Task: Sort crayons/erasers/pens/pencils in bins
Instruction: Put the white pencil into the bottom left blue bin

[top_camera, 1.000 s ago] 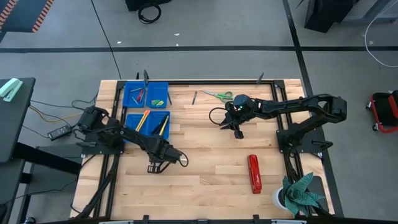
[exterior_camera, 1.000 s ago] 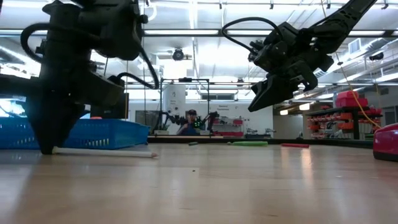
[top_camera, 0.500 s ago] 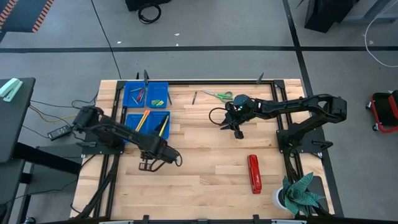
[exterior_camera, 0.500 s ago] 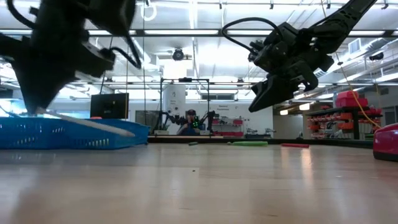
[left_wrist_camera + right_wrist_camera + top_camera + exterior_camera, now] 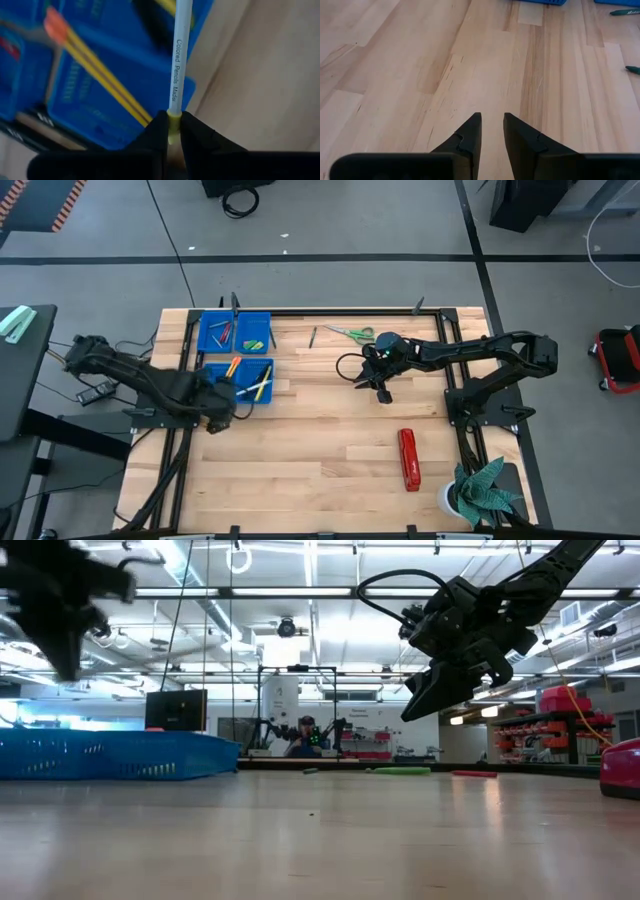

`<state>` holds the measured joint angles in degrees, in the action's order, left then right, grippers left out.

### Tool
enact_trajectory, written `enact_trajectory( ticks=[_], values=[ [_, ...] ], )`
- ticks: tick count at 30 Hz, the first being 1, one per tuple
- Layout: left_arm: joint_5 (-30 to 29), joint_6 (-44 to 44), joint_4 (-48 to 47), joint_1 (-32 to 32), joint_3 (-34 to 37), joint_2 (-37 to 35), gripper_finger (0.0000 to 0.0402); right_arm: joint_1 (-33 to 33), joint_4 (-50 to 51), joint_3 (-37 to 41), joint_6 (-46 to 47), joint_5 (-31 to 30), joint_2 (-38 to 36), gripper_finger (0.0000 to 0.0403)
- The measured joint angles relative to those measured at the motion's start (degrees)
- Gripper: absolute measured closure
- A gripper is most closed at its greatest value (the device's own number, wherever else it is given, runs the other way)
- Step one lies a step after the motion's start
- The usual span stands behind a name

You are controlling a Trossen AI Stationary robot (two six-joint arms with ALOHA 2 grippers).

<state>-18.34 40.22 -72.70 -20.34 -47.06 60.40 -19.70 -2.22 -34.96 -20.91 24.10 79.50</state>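
white pencil [image 5: 179, 55] pinched in left gripper [image 5: 171, 131] over a blue bin [image 5: 240, 381], right gripper [image 5: 491, 131] slightly parted above bare table [image 5: 330, 450]

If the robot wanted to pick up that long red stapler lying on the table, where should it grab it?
Probably across the middle of the red stapler, from straight above. It lies flat on the bare table with its long side running toward the front edge, so fingers closing across its narrow width should fit. Nothing crowds it. The right gripper, hovering empty and open, is the nearer one.
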Motion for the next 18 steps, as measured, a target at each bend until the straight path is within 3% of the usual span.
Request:
enact_trajectory(
  ticks=[9,18],
  values=[
    [0.15,20.22,4.07,-0.02,12.74,-3.97,0.0353,0.01,-0.16,0.00,0.05,0.00,-0.01,0.0315],
    [-4.99,30.97,5.10,1.04,13.23,-4.26,0.0357,0.00,-0.20,0.00,0.24,-0.01,-0.02,0.0315]
  ],
)
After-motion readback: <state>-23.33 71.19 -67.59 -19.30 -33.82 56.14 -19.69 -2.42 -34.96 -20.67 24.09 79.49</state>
